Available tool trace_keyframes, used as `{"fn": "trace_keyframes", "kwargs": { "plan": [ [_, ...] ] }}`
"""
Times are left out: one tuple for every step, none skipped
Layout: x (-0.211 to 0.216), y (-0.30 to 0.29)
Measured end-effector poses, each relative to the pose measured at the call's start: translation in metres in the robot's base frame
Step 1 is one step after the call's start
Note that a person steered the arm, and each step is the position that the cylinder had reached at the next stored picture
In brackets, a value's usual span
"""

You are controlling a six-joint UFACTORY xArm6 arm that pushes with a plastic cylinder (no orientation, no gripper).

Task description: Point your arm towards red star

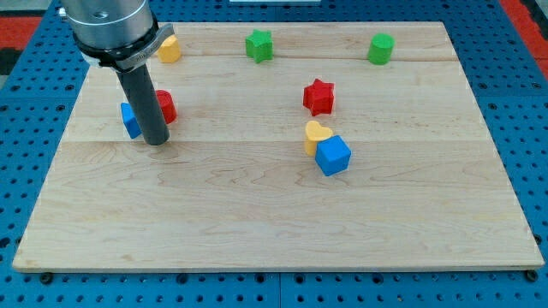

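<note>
The red star (319, 97) lies on the wooden board (257, 214), right of centre in the upper half. My tip (157, 142) rests on the board at the view's left, far left of the star. The rod stands between a blue block (129, 119) on its left and a red block (164, 106) just behind it on the right, partly hiding both.
A yellow heart-like block (315, 135) and a blue cube (333, 155) touch each other just below the red star. A yellow block (169, 49), a green star (259, 45) and a green block (381, 49) lie along the top edge.
</note>
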State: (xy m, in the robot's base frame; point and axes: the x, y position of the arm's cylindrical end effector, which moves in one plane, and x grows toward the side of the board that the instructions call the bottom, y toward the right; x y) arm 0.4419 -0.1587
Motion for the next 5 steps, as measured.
{"fn": "trace_keyframes", "kwargs": {
  "plan": [
    [0.011,0.038],
    [0.006,0.105],
    [-0.007,0.131],
    [-0.047,0.130],
    [-0.070,0.150]
  ]
}}
